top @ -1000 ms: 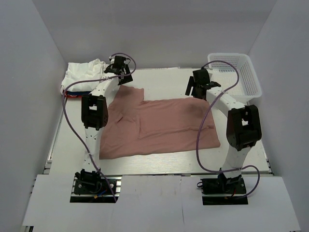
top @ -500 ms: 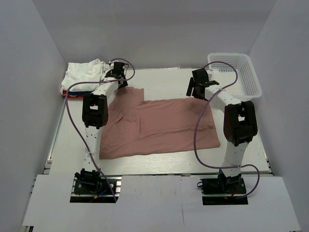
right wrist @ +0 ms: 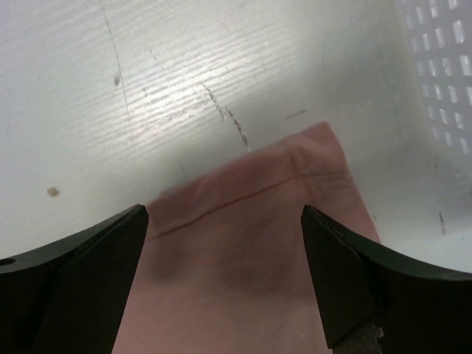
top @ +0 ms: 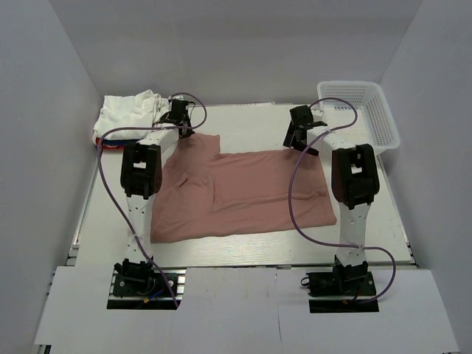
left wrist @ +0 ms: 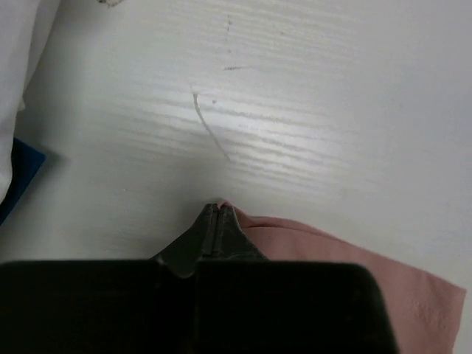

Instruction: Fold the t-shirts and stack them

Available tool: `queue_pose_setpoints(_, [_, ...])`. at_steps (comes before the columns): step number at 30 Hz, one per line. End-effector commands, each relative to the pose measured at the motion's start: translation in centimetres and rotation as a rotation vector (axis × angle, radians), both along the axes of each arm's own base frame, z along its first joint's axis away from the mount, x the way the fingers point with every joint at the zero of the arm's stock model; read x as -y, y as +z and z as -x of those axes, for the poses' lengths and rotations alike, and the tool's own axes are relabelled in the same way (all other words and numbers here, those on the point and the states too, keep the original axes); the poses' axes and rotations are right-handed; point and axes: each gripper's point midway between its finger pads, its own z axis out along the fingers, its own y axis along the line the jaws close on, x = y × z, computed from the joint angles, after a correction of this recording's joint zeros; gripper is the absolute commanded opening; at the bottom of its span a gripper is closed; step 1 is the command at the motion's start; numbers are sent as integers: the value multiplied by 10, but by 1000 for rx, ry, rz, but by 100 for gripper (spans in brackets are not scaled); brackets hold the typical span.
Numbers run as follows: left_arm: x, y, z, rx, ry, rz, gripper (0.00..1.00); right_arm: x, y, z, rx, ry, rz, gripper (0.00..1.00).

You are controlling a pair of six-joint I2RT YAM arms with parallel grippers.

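At the far left corner of the pink shirt [top: 243, 192], the left gripper [top: 179, 125] is down on the table [top: 251, 122] with its fingers pressed fully together. In the left wrist view the two fingertips [left wrist: 214, 221] meet with no gap, and the tip of the pink corner [left wrist: 310, 243] comes out right at them, so they pinch the cloth's edge.

The right gripper [top: 301, 136] hangs over the far right corner of the same shirt with its fingers [right wrist: 96, 273] spread wide. The right wrist view shows the hemmed corner [right wrist: 280, 192] lying flat between and below them; whether they touch it cannot be told, and they hold nothing.

The pink shirt is spread flat across the middle of the table, plain side up, with a sleeve folded in on its left part. A heap of white shirts [top: 129, 110] sits at the far left corner of the table, with a stiff blue and red box-like thing showing beneath it. A white basket [top: 389, 125] stands at the far right, just beside the right gripper.
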Motion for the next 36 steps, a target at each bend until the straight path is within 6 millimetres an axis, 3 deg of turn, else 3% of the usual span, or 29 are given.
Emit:
queue_pose_setpoints(1, [11,49,13,65,-67,16,0,6,15,-19,67,-91,1,90])
queue_pose_setpoints(2, [15,59,10,112,-94,21,0,5,15,-25,92,-101,-6,90])
queue_pose_setpoints(3, [14,50,20,98,-122,3,0,6,14,-29,108,-119,-14,90])
queue_pose_setpoints(4, [20,63,22,128,-147,8,0,4,11,-30,109,-124,-20,90])
queue_pose_setpoints(7, [23,61,33,129,-174,19,0,1,1,-37,123,-136,-50,90])
queue_pose_setpoints(8, [22,68,36,144,-174,21,0,-2,6,-43,138,-135,-53,89])
queue_pose_setpoints(11, [21,62,48,142,-198,12,0,1,-3,-41,99,-143,-29,86])
queue_pose_setpoints(12, [21,75,47,179,-198,16,0,3,-6,-37,86,-149,-24,84])
queue_pose_setpoints(15, [23,79,56,203,-204,36,0,5,-14,-23,52,-153,-25,72])
queue_pose_setpoints(17, [23,86,63,216,-211,43,0,3,-19,-17,49,-144,-29,57])
queue_pose_setpoints(18, [22,87,66,216,-211,43,0,4,-10,-18,69,-144,-33,50])
queue_pose_setpoints(19, [22,89,68,218,-206,51,0,4,-16,-13,66,-143,-37,44])
queue_pose_setpoints(20, [18,98,70,235,-187,39,0,5,-9,-13,79,-137,-32,30])
queue_pose_setpoints(24, [11,110,81,254,-154,40,0,6,4,-11,100,-133,-27,4])
queue_pose_setpoints(29, [15,118,104,271,-154,108,0,7,19,-7,135,-113,-26,0])
queue_pose_setpoints(30, [17,122,107,282,-164,116,0,8,35,-7,168,-112,-22,0])
queue_pose_setpoints(31, [16,125,115,286,-157,127,0,12,27,4,146,-110,-8,0])
queue_pose_setpoints(33, [14,129,124,291,-150,138,0,14,44,4,204,-112,-15,0])
queue_pose_setpoints(34, [13,121,133,272,-142,147,0,18,40,15,208,-108,-11,0])
queue_pose_setpoints(35, [12,130,139,290,-138,157,0,19,53,15,250,-110,-23,0])
queue_pose_setpoints(36, [13,120,150,266,-132,181,0,16,67,15,292,-102,-36,0])
